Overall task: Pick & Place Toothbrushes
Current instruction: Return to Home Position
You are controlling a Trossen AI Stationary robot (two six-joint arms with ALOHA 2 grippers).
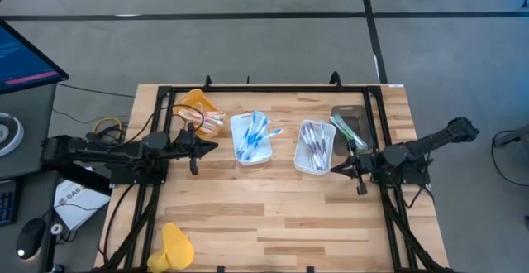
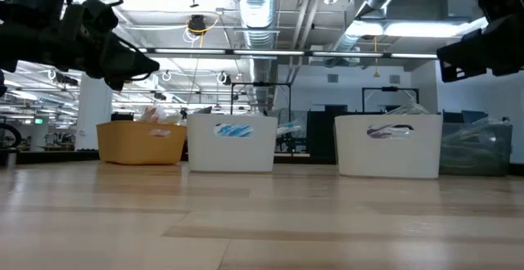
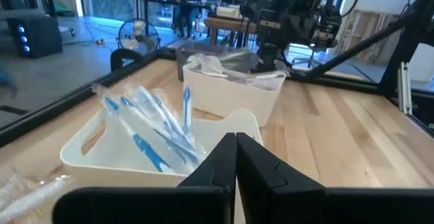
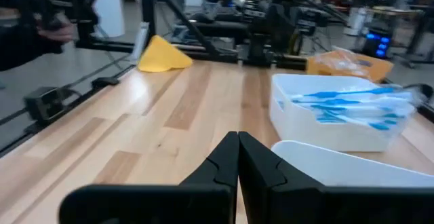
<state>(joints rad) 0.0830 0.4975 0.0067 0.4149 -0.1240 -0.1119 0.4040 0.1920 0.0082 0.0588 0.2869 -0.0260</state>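
Toothbrushes lie sorted in four trays in a row across the table's far half. Orange-pink ones fill a yellow tray point(image 1: 198, 112), blue ones point(image 1: 253, 134) a white tray point(image 3: 88, 149), grey ones point(image 1: 314, 145) a second white tray point(image 1: 302, 164), and green ones point(image 1: 347, 128) a dark tray point(image 1: 340, 112). My left gripper point(image 1: 212, 146) point(image 3: 235, 140) hovers shut above the table just left of the blue tray, holding nothing. My right gripper point(image 1: 337, 170) point(image 4: 237, 138) hovers shut by the grey tray's near right corner, holding nothing.
A yellow object point(image 1: 175, 245) lies at the table's near left corner. A black frame point(image 1: 273, 89) runs along the far edge and down both sides. Bare wood point(image 1: 273, 215) covers the near half. In the low view both arms point(image 2: 115, 53) point(image 2: 479, 49) hang above the tray tops.
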